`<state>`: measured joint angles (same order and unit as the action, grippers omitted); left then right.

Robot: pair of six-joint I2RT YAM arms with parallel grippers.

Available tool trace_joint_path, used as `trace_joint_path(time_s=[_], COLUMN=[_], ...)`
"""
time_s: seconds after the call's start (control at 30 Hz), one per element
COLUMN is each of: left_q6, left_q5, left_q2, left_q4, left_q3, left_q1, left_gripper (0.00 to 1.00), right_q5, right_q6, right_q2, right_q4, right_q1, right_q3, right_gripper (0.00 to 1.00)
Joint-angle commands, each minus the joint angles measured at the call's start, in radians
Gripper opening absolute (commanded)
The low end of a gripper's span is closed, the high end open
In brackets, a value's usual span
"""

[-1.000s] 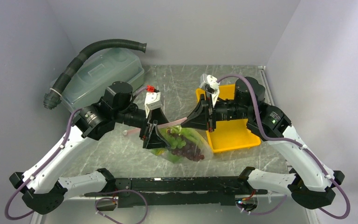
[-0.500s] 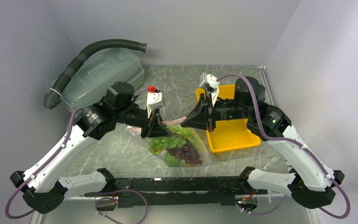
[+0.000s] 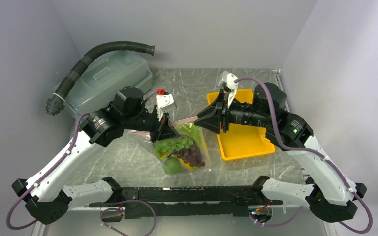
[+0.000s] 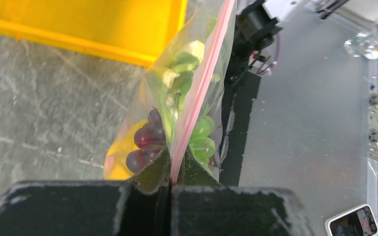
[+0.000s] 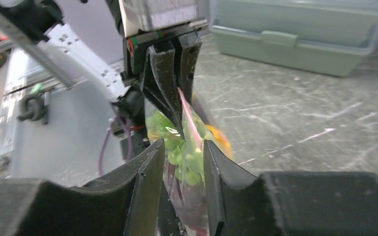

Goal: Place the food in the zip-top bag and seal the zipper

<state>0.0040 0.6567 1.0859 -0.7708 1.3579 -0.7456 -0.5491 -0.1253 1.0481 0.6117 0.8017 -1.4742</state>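
Note:
The clear zip-top bag (image 3: pixel 182 153) hangs between my two arms over the table. Inside it the food shows: green grapes (image 3: pixel 173 145), dark purple grapes (image 3: pixel 192 155) and a round green vegetable (image 3: pixel 173 166). My left gripper (image 3: pixel 164 132) is shut on the pale pink zipper (image 3: pixel 183 120) near its middle. In the left wrist view the strip (image 4: pixel 202 83) runs straight out of the shut jaws (image 4: pixel 171 172). My right gripper (image 3: pixel 200 119) stands open at the zipper's right end. Its fingers straddle the bag's top (image 5: pixel 182 152) with a gap on each side.
A yellow tray (image 3: pixel 243 140) sits on the table right of the bag, under the right arm. A large translucent lidded tub (image 3: pixel 106 78) with a black corrugated hose (image 3: pixel 93 53) lies at the back left. The marbled table (image 3: pixel 187 86) is walled in.
My left gripper has shut on the zipper. My right gripper has opened and moved slightly toward the back of the table. The bag has shifted left.

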Motion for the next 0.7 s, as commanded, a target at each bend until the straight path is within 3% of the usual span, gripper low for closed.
trace_joint_path(time_s=[0.0, 0.1, 0.2, 0.43, 0.67], left_q6=[-0.027, -0.032, -0.022, 0.044, 0.119], left_q5=[-0.164, -0.272, -0.365, -0.639, -0.856], left_q2=[-0.003, -0.004, 0.006, 0.083, 0.157], left_q4=[0.050, 0.057, 0.060, 0.096, 0.264], left_q3=[0.043, 0.048, 0.063, 0.102, 0.074], left_q1=[0.003, 0.002, 0.002, 0.002, 0.002], left_gripper=[0.00, 0.00, 0.00, 0.00, 0.00], right_q5=[0.217, 0.319, 0.413, 0.515, 0.514], right_q6=[0.021, 0.034, 0.043, 0.051, 0.053], right_q2=[-0.076, -0.110, -0.141, -0.206, -0.249], right_q4=[-0.016, 0.000, 0.011, -0.001, -0.012], right_q1=[0.000, 0.000, 0.000, 0.000, 0.000], right_q3=[-0.004, 0.017, 0.041, 0.137, 0.220], right_gripper=[0.45, 0.56, 0.60, 0.62, 0.62])
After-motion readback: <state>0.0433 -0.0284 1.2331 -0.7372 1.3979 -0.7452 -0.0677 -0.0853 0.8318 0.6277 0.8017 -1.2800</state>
